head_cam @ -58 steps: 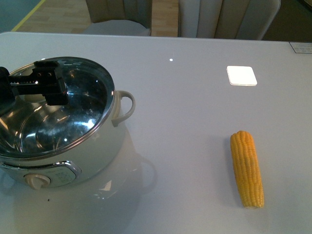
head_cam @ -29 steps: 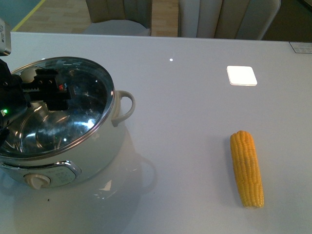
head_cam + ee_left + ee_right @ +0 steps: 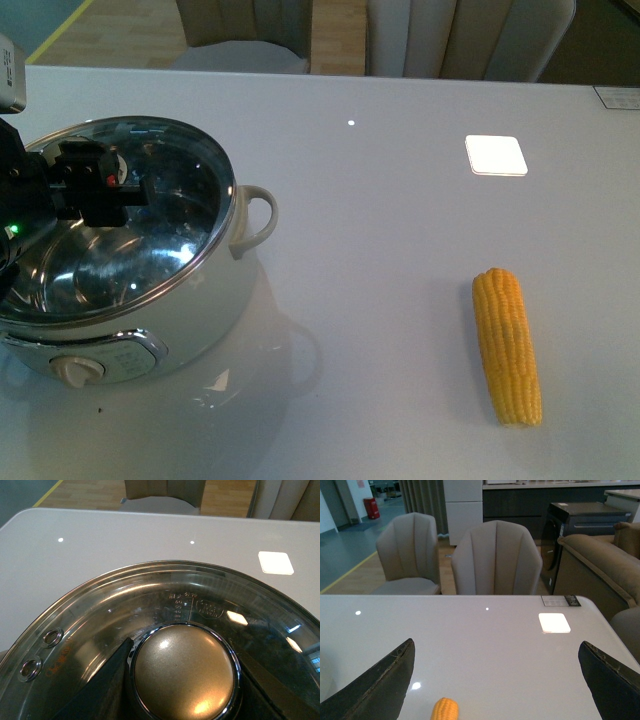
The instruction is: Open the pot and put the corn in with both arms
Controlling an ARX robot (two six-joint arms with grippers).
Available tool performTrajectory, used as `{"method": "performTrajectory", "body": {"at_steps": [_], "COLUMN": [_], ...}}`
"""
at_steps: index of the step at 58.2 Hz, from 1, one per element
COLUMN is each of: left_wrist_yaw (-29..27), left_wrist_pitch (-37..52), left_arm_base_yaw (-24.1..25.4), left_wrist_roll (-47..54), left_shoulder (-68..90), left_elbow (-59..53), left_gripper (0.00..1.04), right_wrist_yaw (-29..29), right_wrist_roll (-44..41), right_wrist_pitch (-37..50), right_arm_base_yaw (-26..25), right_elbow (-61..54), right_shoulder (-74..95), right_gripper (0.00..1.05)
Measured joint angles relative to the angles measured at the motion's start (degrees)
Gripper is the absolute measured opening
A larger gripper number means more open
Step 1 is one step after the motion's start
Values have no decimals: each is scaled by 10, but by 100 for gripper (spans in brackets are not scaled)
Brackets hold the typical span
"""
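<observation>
The pale grey-white pot [image 3: 180,320] stands at the table's left, with its beige dial [image 3: 77,371] facing front. Its glass lid [image 3: 170,230] lies flat on the pot's mouth. My left gripper [image 3: 95,185] is shut on the lid's beige knob [image 3: 184,672], with a black finger [image 3: 105,690] on either side of the knob. The yellow corn [image 3: 507,345] lies alone at the table's right front. In the right wrist view my right gripper [image 3: 495,680] is open and empty above the table, and the corn's tip [image 3: 445,710] shows below it.
The pot's loop handle [image 3: 258,215] sticks out to the right. A bright square light patch [image 3: 495,155] shows on the table behind the corn. Beige chairs [image 3: 496,560] stand past the table's far edge. A sofa [image 3: 600,565] is at far right.
My left gripper has shifted slightly right on the lid's knob. The lid stays flat on the pot. The corn has not moved.
</observation>
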Motion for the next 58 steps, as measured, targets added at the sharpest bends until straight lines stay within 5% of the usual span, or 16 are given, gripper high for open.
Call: {"method": "performTrajectory", "body": {"at_steps": [36,58], "left_wrist_yaw": [34,132], "left_wrist_pitch": [-148,-110], "left_arm_base_yaw": [32,274], "left_wrist_roll": [31,75], "left_shoulder": [-250,-272], "left_elbow": [-16,-34], "left_gripper": [45,45], "right_wrist_yaw": [0,0], "right_wrist_roll": [0,0], "right_wrist_pitch": [0,0], "right_arm_base_yaw": [0,0], "right_elbow": [0,0], "right_shoulder": [0,0], "right_gripper": [96,96]}}
